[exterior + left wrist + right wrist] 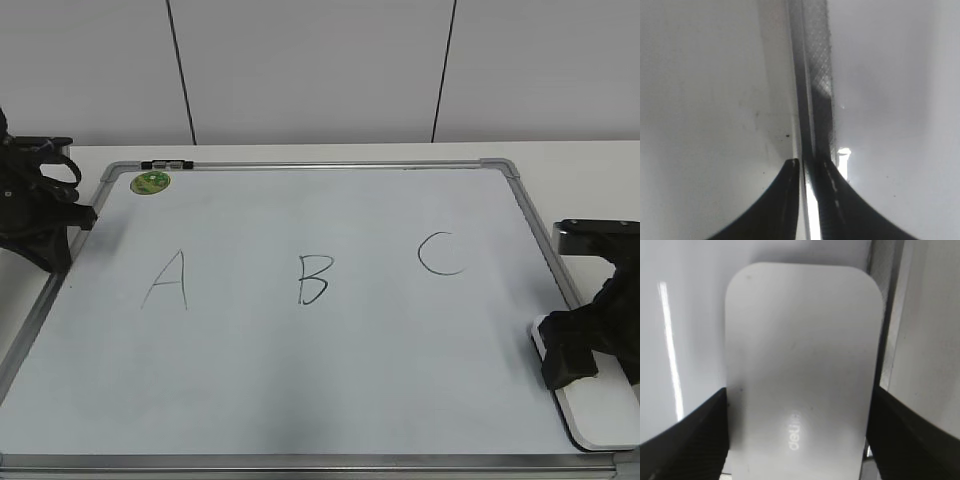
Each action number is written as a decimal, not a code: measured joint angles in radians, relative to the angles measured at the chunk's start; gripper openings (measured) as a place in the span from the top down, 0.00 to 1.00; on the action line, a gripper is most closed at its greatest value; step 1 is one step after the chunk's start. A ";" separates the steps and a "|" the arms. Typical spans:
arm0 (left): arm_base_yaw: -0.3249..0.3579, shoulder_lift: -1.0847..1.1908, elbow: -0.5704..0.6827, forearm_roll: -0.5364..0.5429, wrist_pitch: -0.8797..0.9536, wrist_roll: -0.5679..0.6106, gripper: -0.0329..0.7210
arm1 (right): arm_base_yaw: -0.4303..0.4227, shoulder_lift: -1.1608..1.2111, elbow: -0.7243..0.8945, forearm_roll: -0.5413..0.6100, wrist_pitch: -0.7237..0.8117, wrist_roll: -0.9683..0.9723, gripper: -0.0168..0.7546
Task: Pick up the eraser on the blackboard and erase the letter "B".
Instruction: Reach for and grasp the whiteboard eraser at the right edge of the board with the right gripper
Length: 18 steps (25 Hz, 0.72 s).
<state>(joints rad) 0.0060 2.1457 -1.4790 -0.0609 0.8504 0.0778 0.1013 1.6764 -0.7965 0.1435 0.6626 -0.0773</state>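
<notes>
Straddling the eraser (800, 370), my right gripper (800, 440) jaws touch both its sides; left gripper (807, 200) pinched together

A white tabletop (330, 152) runs behind both tools and meets a wall (310, 70) of pale panels split by two thin dark seams (180, 70). A hand-drawn "A" (167, 280) sits to the right of the left tool (80, 216), a little nearer the camera. A "C" (442, 253) lies left of the right tool (572, 362) and farther back. A small dark clip-like piece (165, 162) sits behind and to the right of the left tool.
</notes>
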 joint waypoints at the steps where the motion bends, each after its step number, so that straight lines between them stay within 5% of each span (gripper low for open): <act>1: 0.000 0.000 0.000 0.000 0.000 0.000 0.84 | 0.000 0.000 -0.002 0.000 0.000 0.000 0.21; 18: 0.000 0.000 0.000 0.000 0.000 0.002 0.84 | 0.001 0.000 -0.002 -0.004 0.002 0.002 0.27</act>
<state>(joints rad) 0.0060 2.1457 -1.4790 -0.0609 0.8504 0.0796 0.1028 1.6764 -0.7982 0.1394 0.6644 -0.0750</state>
